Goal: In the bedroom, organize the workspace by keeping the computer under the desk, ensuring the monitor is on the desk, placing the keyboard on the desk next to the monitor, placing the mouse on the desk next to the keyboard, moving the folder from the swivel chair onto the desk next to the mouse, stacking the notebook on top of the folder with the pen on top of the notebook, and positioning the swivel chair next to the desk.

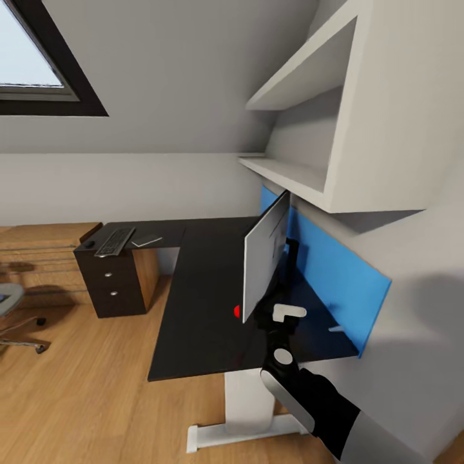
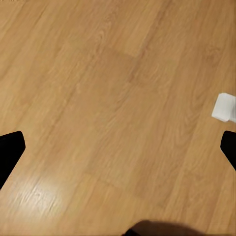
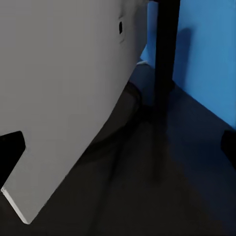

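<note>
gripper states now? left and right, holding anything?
Left gripper: open, empty, over the wood floor.
Right gripper: open, holding nothing, behind the monitor on the desk.

Even soft daylight via window (image 1: 32,51); floor (image 2: 98,123) glare patch; renders slightly blurry.

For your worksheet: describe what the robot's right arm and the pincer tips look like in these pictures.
The right arm is glossy black with a silver-grey side panel, a round grey disc at the wrist and a white bar-shaped piece above it. In both wrist views, the pincer fingertips show as flat black wedges at the frame edges.
</note>
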Controlling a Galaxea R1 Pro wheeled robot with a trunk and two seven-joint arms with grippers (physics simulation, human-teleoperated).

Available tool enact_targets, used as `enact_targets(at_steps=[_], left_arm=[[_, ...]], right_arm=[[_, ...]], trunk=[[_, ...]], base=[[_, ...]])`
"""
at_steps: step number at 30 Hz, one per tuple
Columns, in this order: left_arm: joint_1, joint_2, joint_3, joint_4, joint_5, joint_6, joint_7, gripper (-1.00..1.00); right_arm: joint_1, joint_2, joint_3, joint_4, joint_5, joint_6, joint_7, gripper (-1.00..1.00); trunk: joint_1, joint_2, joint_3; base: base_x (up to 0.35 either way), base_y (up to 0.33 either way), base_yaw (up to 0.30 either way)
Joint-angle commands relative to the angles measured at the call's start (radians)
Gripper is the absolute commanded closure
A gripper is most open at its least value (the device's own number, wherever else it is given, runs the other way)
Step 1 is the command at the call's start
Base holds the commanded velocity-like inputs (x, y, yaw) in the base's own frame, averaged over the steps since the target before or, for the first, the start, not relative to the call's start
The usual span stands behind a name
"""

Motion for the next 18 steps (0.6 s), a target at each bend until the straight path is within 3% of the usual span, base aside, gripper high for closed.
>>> enact_targets(at_steps=[1,9,18], left_arm=[[0.001,0.0,-0.009,-0.003,0.01,0.005,0.005,-1.0],[0.001,0.0,-0.073,-0.003,0.009,-0.004,0.006,-1.0],[0.001,0.0,-0.084,-0.003,0.01,-0.005,0.008,-1.0]], right_arm=[[-0.001,-0.002,0.004,-0.001,-0.005,-0.005,-0.006,-1.0],[0.006,-0.001,0.004,0.0,0.039,-0.008,-0.006,-1.0],[0.015,-0.001,0.004,0.0,0.052,-0.01,-0.006,-1.0]], trunk=[[0.0,-0.001,-0.001],[0.0,-0.001,-0.001],[0.0,-0.001,-0.001]], base=[[0.12,0.092,0.0],[0.219,0.141,0.0],[0.039,0.041,0.0]])
